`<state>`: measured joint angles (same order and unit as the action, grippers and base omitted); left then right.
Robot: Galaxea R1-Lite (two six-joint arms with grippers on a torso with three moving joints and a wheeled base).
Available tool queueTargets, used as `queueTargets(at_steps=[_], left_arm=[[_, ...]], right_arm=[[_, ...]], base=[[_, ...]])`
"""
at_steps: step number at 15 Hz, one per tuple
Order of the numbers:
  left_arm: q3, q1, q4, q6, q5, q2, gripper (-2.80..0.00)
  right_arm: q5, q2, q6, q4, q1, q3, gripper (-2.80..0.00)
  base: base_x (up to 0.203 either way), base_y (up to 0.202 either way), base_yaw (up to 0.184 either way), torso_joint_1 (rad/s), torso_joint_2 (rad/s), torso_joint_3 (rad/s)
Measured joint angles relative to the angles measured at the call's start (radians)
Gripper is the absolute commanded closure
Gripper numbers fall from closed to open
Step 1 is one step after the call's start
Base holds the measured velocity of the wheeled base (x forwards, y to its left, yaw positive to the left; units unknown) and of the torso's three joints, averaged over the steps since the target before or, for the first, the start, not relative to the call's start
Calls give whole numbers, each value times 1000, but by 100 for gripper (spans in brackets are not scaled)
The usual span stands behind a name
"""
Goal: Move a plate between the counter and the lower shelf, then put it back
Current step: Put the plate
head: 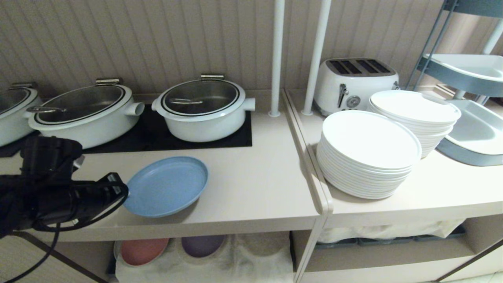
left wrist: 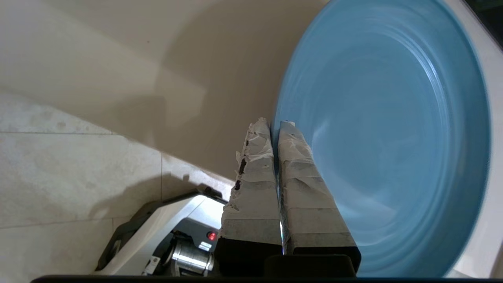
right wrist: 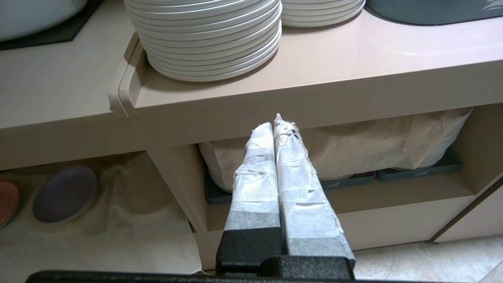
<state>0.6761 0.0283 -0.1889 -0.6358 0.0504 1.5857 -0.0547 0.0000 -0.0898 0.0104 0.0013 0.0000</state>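
Head view shows the round matte light-blue plate point(head: 167, 186) on the beige tabletop point(head: 251, 184) near its front edge, tilted. The left tool point(left wrist: 275, 125) is clenched on its rim; the right tool point(right wrist: 277, 122) hangs closed, empty, before the shelves.

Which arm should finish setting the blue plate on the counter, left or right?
Left. Its end effector is shut on the plate rim, with the plate tilted at the counter's front edge. The right end effector hangs shut and empty in front of the cabinet below the white plates, away from it.
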Motion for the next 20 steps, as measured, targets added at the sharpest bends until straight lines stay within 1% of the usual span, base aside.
queueTargets(at_steps=[5, 9, 20], left_arm=[[47, -1, -7, 1, -1, 67, 0], [54, -1, -90, 1, -4, 120, 0], [84, -1, -106, 1, -1, 206, 0]], right_arm=[[0, 0, 0, 0, 0, 0, 0], [0, 0, 0, 0, 0, 0, 0], [0, 0, 0, 0, 0, 0, 0]], base=[[0, 0, 0, 0, 0, 0], [0, 0, 0, 0, 0, 0], [0, 0, 0, 0, 0, 0]])
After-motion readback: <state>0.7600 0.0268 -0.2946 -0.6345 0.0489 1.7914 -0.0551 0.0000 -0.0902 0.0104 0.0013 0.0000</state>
